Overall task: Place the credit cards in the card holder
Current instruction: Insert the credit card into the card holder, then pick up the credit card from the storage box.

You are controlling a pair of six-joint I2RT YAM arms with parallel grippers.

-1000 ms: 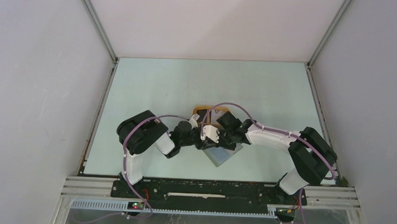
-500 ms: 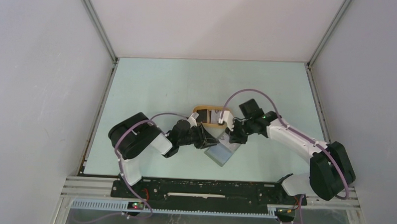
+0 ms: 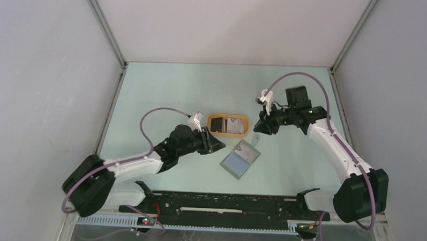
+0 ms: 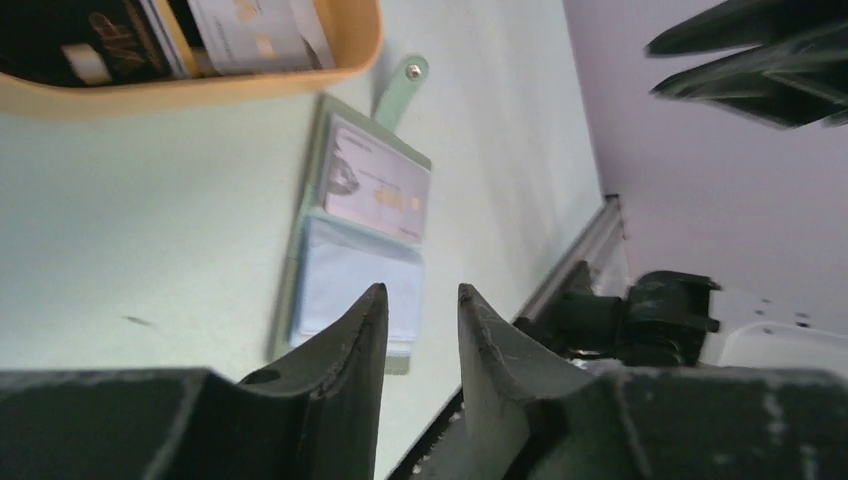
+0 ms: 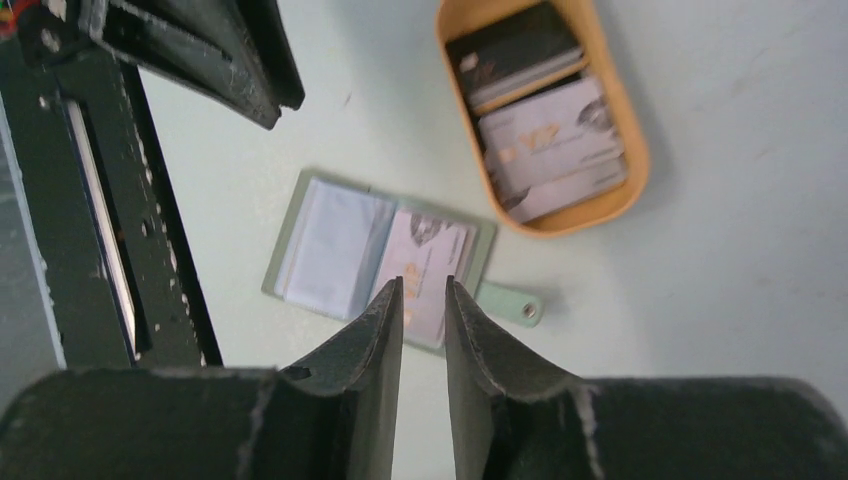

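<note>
- Grey-green fold-over card holder [image 3: 241,159] now lies open and uncovered on the pale green tabletop [image 3: 164,97], just near of the orange oval tray [image 3: 247,125]. A second ago both arms crowded over it, and you have since drawn them out to either side.
- Your left gripper [image 3: 221,146] sits just left of the holder, jaws slightly apart and empty.
- Your right gripper [image 3: 258,127] hangs to the far right, jaws a little apart with nothing between them.
- That suggests a card has just been delivered: a pale printed card [image 5: 430,265] fills the pocket by the snap tab [image 5: 510,303], while the other clear sleeve looks empty.
- One black card [image 5: 515,50] and whitish cards [image 5: 555,135] wait in the tray, so you have more to load.
</note>
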